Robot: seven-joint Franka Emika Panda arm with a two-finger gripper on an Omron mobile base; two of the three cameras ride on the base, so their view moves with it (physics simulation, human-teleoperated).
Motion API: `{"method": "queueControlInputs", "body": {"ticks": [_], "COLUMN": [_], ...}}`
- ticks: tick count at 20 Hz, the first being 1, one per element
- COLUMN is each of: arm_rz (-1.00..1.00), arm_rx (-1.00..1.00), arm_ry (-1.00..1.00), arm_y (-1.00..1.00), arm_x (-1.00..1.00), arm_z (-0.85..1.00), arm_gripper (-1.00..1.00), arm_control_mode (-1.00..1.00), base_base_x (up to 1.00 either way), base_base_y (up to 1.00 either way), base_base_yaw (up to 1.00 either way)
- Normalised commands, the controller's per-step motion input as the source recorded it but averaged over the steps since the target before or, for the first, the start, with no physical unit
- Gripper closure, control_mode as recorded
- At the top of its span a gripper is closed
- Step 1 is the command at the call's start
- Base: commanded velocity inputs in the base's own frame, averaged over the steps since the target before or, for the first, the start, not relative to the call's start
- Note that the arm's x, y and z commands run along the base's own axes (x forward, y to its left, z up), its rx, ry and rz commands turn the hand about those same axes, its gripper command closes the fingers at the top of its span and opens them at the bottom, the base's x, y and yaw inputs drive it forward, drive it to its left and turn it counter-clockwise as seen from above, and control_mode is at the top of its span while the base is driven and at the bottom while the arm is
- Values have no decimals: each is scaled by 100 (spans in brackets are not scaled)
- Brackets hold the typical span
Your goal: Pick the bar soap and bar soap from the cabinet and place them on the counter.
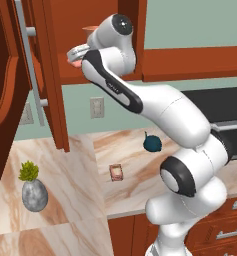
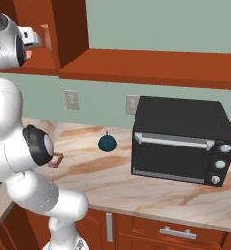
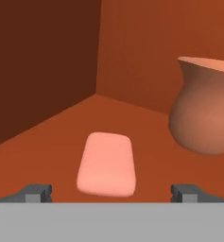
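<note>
cabinet door (image 1: 20, 85): swung wide open at the far left of the left base view, grey bar handle facing out. Probably left like that so the arm can be reached in over the shelf.

plant pot (image 1: 34, 192): a small grey pot with a green sprig, parked on the desk (image 1: 80, 165) well left of everything else, out of the way.

brown-rimmed soap (image 1: 116, 172): seen lying flat on the desk, so that half of the job looks done already. In the right base view just a corner of it is caught, peeking past the arm's elbow.

pink soap (image 3: 107, 163): seen flat on the shelf inside the cabinet, rounded corners, long side pointing away from the camera. It's lined up between the two tips, so a straight push forward looks like the plan.

claw (image 3: 111, 193): spread as wide as it goes, nothing pinched, both tips seen either side of the near end of the pink soap and apparently not touching it. From the left base view only the wrist going into the cabinet can be made out.

mug (image 3: 205, 111): terracotta, standing upright to the right of the pink soap, apart from it. Worth being watched so it isn't bumped.

dark round thing (image 2: 107, 142): small teal ball with a stem on the desk, near the wall.

oven (image 2: 182, 139): black box on the desk at the right, much clearer from the right base view.
</note>
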Motion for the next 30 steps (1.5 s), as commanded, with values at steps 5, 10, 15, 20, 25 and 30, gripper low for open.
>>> {"method": "queueControlInputs", "body": {"ticks": [5,10,15,20,25,30], "arm_rz": [-1,-1,-1,-1,-1,-1], "arm_rx": [0,0,0,0,0,0], "arm_ry": [5,5,6,6,7,6], "arm_y": [4,17,16,5,7,13], "arm_x": [19,22,27,26,27,17], "arm_z": [-13,-12,-8,-7,-12,-13], "arm_gripper": [-100,-100,-100,-100,-100,100], "arm_control_mode": [-100,-100,-100,-100,-100,-100], "base_base_x": [0,0,0,0,0,0], "base_base_y": [0,0,0,0,0,0], "base_base_yaw": [0,0,0,0,0,0]}}
